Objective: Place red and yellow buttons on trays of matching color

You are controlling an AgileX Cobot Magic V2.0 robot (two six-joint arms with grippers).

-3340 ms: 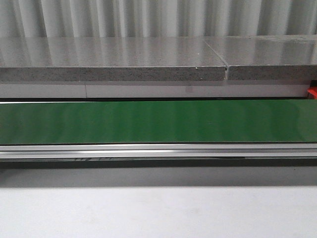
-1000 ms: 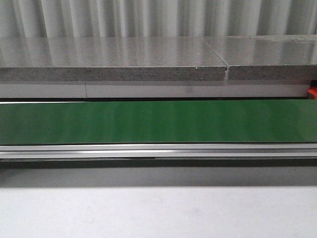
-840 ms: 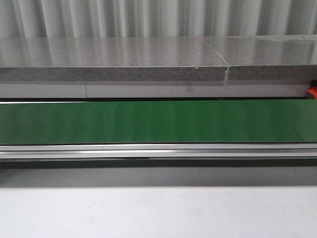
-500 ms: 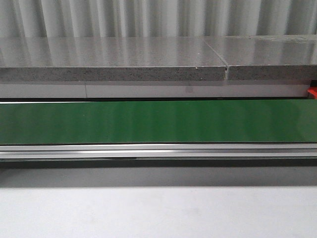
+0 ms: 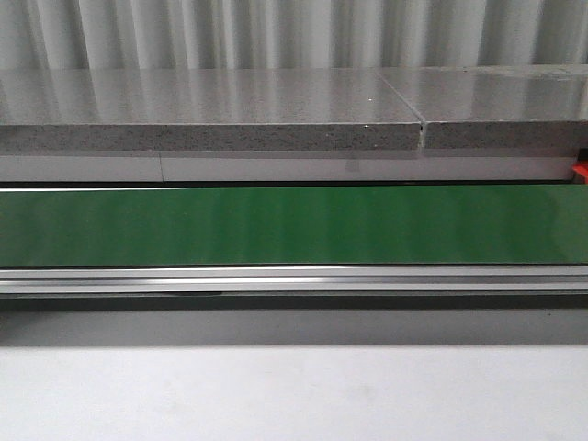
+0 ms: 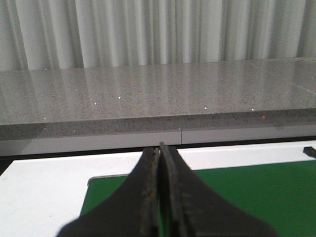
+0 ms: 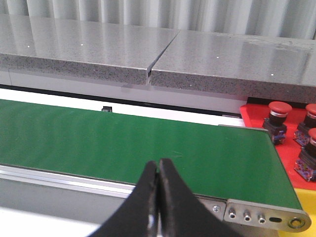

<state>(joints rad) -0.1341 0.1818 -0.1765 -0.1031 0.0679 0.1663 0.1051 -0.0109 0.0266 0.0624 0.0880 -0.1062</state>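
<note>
Three red buttons stand on a red tray (image 7: 291, 163) past the end of the green belt (image 7: 138, 143) in the right wrist view; the nearest the belt is a red button (image 7: 277, 114) on a dark base. A sliver of the red tray (image 5: 580, 172) shows at the front view's right edge. No yellow button is in view, but a yellow piece shows below the red tray in the right wrist view. My right gripper (image 7: 158, 165) is shut and empty, above the belt's near rail. My left gripper (image 6: 160, 149) is shut and empty, over the belt's other end (image 6: 256, 192). Neither gripper shows in the front view.
A speckled grey stone ledge (image 5: 211, 119) runs behind the green belt (image 5: 294, 225), with a seam (image 5: 421, 129) toward the right. An aluminium rail (image 5: 294, 278) borders the belt's near side. A white table surface (image 5: 294, 395) lies in front. Pleated curtains hang behind.
</note>
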